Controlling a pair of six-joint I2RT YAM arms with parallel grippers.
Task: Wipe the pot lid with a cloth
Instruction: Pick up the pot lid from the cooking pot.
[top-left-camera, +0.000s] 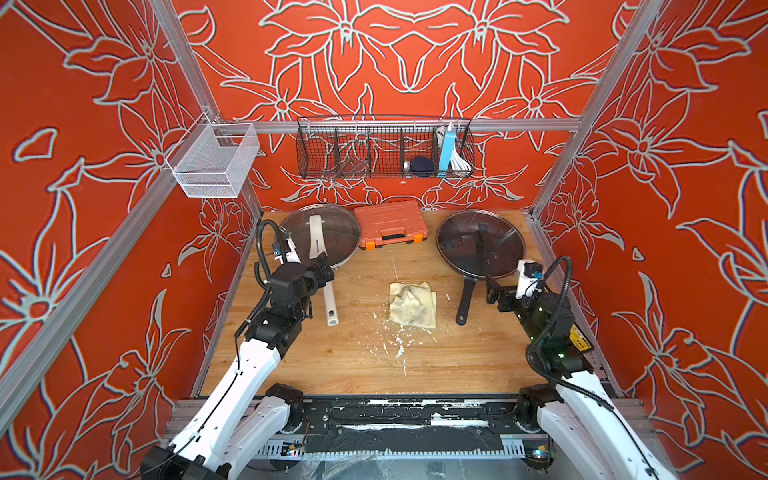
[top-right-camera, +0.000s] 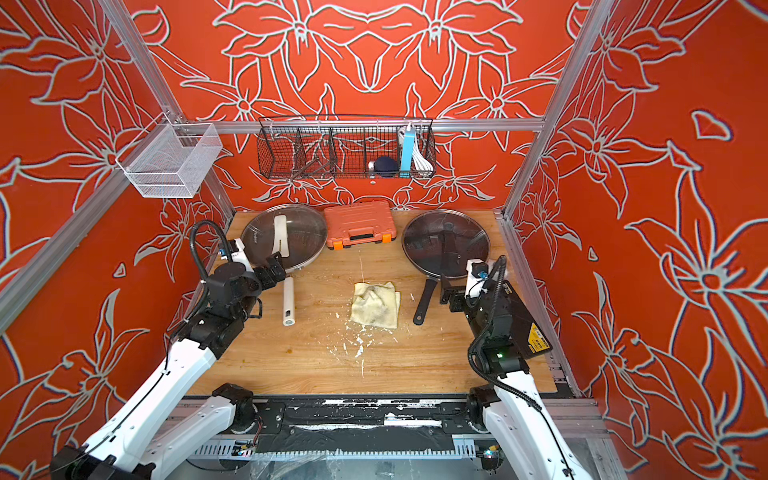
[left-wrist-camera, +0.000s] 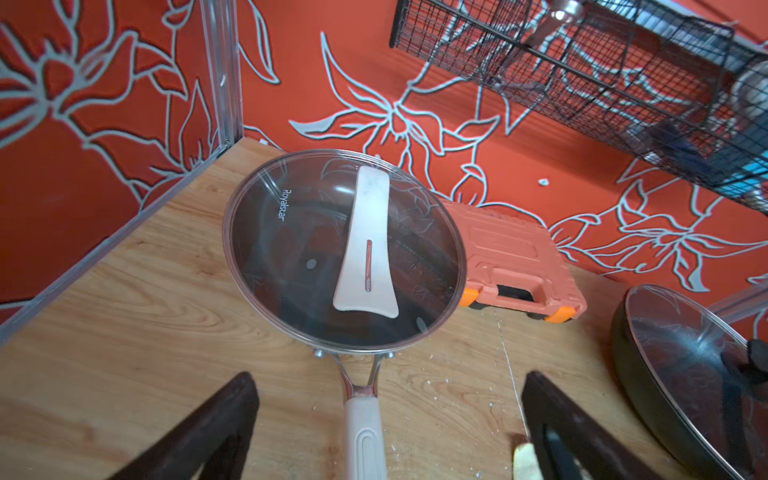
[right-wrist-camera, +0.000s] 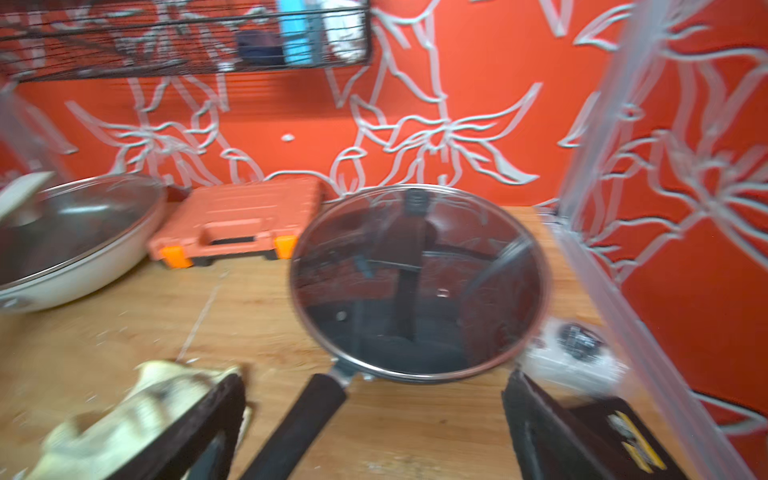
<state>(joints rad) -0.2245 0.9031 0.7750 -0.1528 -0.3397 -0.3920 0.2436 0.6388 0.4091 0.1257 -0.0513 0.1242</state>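
Top views: cloth (top-left-camera: 412, 304) crumpled on tabletop (top-left-camera: 316, 365) near the middle, between white pan handle (top-left-camera: 331, 305) on the left and black pan handle (top-left-camera: 465, 301) on the right, touched by neither hand. Spread wide and empty, left hand (top-left-camera: 322, 272) over the white pan handle. Likewise released, right hand (top-left-camera: 496, 295) just right of the black pan handle. Far left, white-handled lid (top-left-camera: 338, 245) on its pan; far right, black-handled lid (top-left-camera: 505, 245) on its pan; orange case (top-left-camera: 390, 224) between.

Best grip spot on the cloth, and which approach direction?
Pinch a raised wrinkle near the middle of the cloth, coming straight down. It lies crumpled and low on the table, so a side approach would probably just push it toward the white pan handle or black pan handle.
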